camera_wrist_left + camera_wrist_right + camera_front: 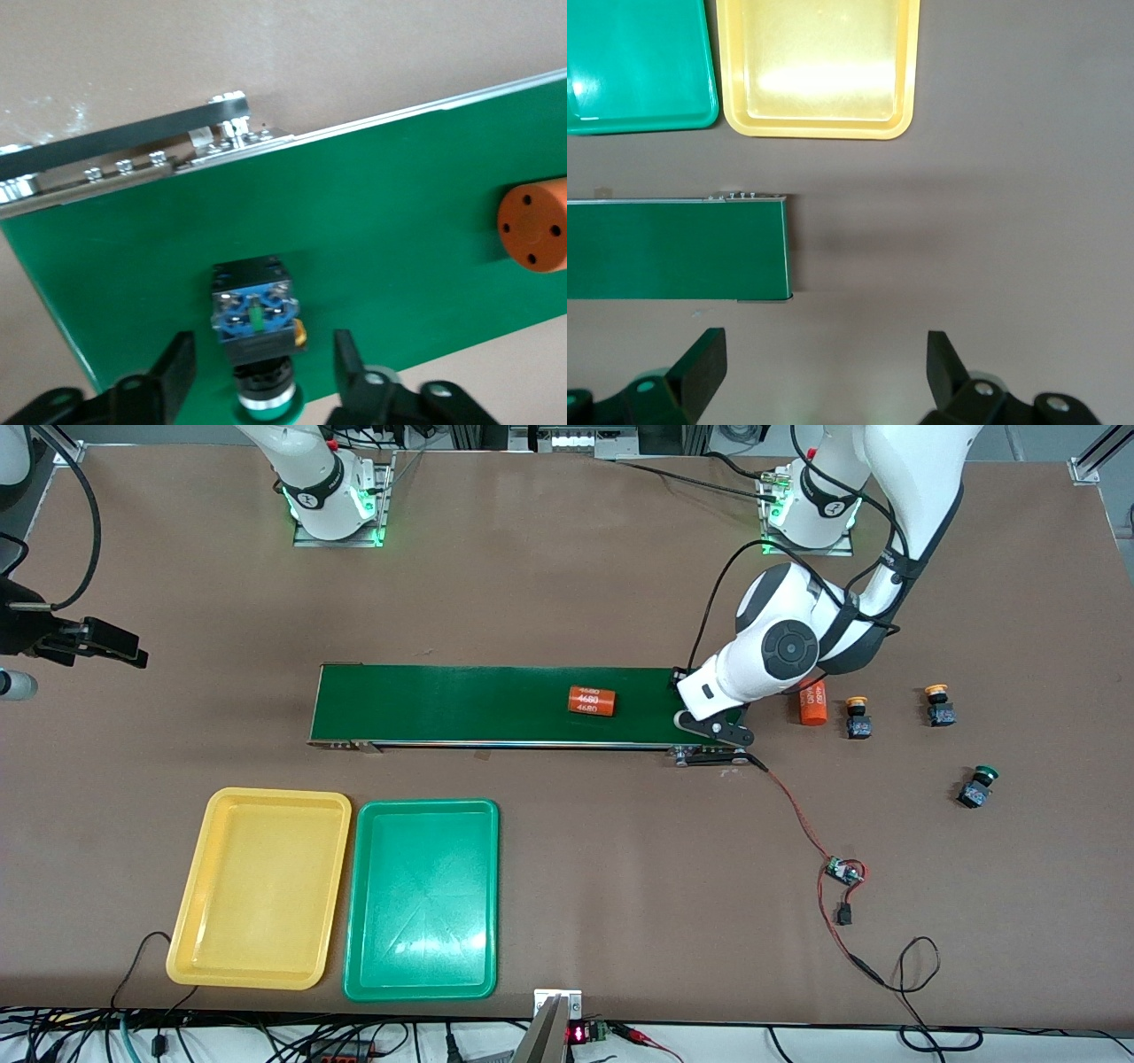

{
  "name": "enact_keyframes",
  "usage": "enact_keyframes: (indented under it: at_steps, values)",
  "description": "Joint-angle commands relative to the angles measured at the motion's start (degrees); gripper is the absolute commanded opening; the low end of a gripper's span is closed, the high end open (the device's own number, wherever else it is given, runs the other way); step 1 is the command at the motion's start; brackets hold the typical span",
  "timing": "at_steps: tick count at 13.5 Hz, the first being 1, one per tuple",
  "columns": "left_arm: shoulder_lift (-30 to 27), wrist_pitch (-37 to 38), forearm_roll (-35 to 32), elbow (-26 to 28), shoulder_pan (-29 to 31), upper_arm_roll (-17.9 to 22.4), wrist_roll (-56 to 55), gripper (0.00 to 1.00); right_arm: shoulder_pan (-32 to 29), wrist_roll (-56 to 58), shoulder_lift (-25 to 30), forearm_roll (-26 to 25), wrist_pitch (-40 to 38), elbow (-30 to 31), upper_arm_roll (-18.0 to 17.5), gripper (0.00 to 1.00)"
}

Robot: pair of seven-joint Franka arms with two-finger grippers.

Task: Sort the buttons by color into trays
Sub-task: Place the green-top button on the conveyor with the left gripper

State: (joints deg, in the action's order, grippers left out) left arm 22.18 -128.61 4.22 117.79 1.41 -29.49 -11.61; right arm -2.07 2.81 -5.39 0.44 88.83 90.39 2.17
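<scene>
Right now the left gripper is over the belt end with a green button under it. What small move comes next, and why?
Probably lift the left gripper straight up. Its fingers stand apart from the green button, which rests on the conveyor belt, seemingly released. The right gripper waits open.

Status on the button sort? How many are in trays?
None: the yellow tray and green tray hold no buttons. In hand: a green button lies on the conveyor belt between the left end effector's open fingers, not gripped. Left: two yellow buttons and another green button on the table. Right end effector waits, open.
</scene>
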Motion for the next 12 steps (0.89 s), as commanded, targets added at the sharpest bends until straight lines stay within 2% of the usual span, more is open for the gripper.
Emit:
enact_keyframes:
  at_steps: [1,3,6,9,12]
  values:
    - [-2.5,-0.1,1.3,0.8,2.2,-0.2,0.6,1.0,0.0,0.6,0.1,0.4,-1.4,-0.5,-0.4,1.0]
    - [-4.7,2.6,1.3,-1.1,5.0,0.8,0.7,1.0,-0.2,2.2,-0.4,0.5,-2.4,-0.3,-0.5,1.0]
    - [-4.3,8.0,0.4,-6.8,10.4,3.9,0.8,1.0,-0.4,5.2,-0.3,-0.3,-3.8,-0.6,-0.3,1.0]
    - [-2.7,7.7,-4.1,-8.1,11.3,12.4,1.2,1.0,-1.2,10.7,-0.3,0.0,-3.8,-0.6,0.3,1.0]
    - [-0.7,7.6,-8.2,-10.6,12.0,18.6,1.4,1.0,-1.4,10.9,-0.4,-0.3,-3.5,-0.7,0.4,1.0]
